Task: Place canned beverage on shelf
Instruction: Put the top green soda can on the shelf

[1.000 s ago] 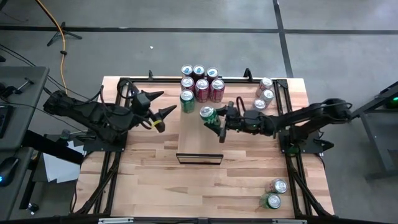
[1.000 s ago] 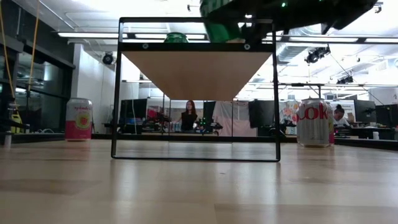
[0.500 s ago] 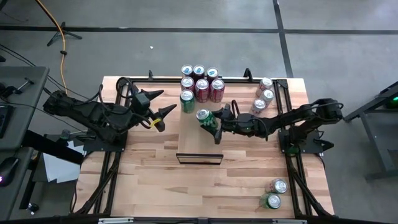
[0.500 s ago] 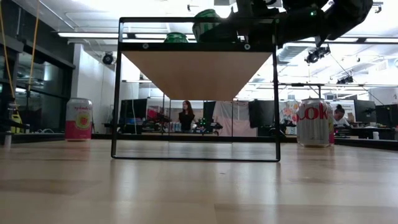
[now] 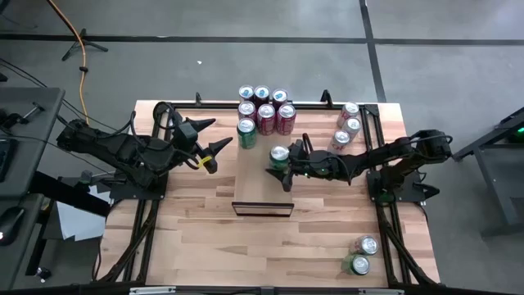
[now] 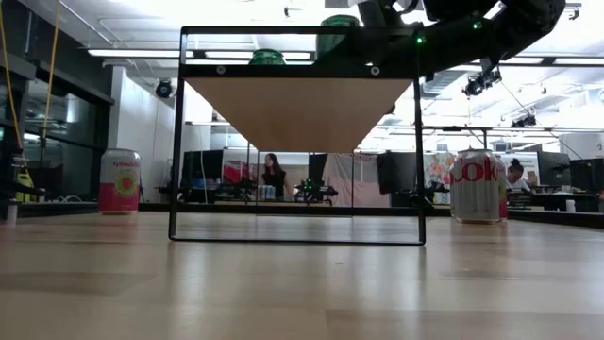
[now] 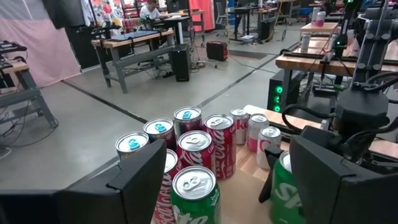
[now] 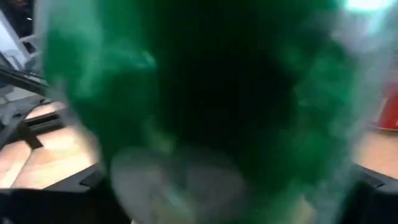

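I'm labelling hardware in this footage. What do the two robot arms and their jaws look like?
Both arms are matte black, built of chunky jointed segments with dark cables running along them. The left arm ends in a left gripper with pointed, tapering black jaws and a small yellow mark near the base of one jaw. The right arm looks the same; its right gripper has blocky black jaws. A small green light shows on it in the low view.

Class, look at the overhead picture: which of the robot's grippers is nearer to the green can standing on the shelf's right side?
The right. The right gripper sits around that green can on the shelf. The left gripper waits off the shelf's left edge, apart from the can.
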Motion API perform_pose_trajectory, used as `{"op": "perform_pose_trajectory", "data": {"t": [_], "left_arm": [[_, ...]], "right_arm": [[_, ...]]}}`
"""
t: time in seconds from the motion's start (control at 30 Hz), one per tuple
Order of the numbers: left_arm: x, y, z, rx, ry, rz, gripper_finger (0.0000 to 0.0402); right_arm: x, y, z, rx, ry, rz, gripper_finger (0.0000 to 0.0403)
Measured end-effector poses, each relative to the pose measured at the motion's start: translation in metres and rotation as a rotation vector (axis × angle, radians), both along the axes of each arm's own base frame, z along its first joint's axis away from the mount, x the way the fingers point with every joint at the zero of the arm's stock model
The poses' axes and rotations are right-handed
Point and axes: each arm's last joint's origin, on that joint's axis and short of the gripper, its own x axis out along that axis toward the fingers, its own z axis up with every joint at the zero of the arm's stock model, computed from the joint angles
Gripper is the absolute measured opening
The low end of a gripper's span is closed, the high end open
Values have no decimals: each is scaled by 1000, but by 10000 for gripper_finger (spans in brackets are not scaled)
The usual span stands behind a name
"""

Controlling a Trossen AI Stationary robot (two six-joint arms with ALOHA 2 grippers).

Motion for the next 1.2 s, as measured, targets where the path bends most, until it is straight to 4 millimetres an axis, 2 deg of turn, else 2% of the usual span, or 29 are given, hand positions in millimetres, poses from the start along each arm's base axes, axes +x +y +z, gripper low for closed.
{"op": "perform_pose_trajectory", "data": {"t": [0.13,0.27,0.6,0.77,1.0,1.2], "left_arm": [[0,0,0,8,8,-1,271],[0,0,0,10,8,8,271],[0,0,0,31,25,9,271],[0,1,0,31,25,11,271],[0,2,0,31,25,18,271],[0,2,0,32,27,18,271]], "right_arm": [[-1,1,3,17,-13,14,358],[-8,-2,15,18,-31,8,359],[-43,-11,46,-7,34,8,360],[-55,-12,60,-2,4,25,360],[-73,-12,63,-16,93,31,360],[-83,-11,55,4,215,48,351]]}}
